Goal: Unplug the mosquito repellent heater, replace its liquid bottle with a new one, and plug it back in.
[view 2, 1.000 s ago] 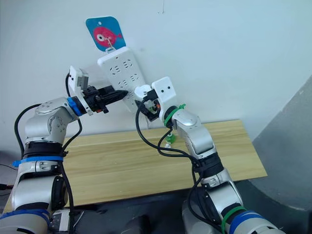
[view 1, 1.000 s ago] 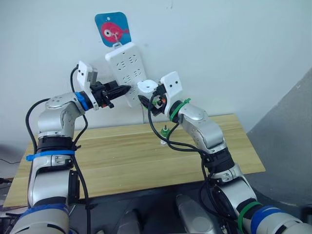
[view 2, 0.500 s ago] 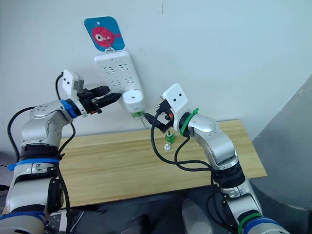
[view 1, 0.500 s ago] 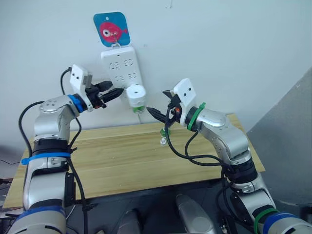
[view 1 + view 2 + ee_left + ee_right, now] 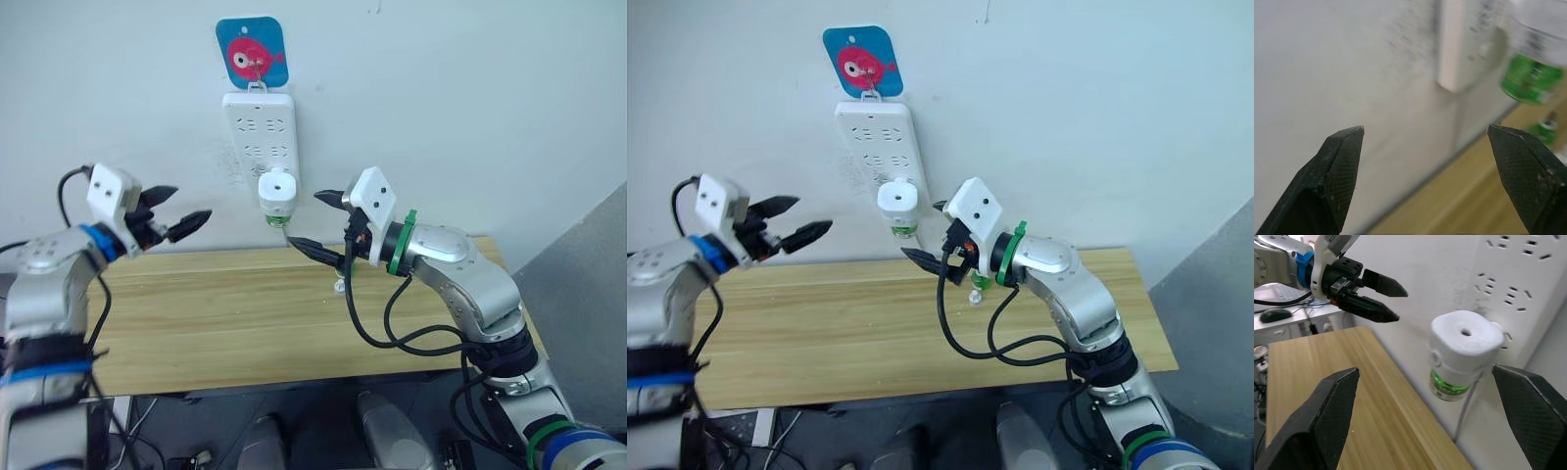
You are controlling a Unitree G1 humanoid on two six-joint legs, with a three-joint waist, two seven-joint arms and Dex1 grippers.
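Mosquito repellent heater (image 5: 277, 191), just one, sits plugged into your single wall power strip (image 5: 261, 132) above the bench (image 5: 225, 313). Your two claws both gape wide and empty: left claw (image 5: 178, 213) far left, right claw (image 5: 320, 222) near the heater's right.

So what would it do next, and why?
Probably draw the left arm back and bring the right gripper in to the heater. The mosquito repellent heater sits plugged into the wall power strip with a green bottle under it. The left gripper and right gripper are open, off it. A small bottle stands on the table.
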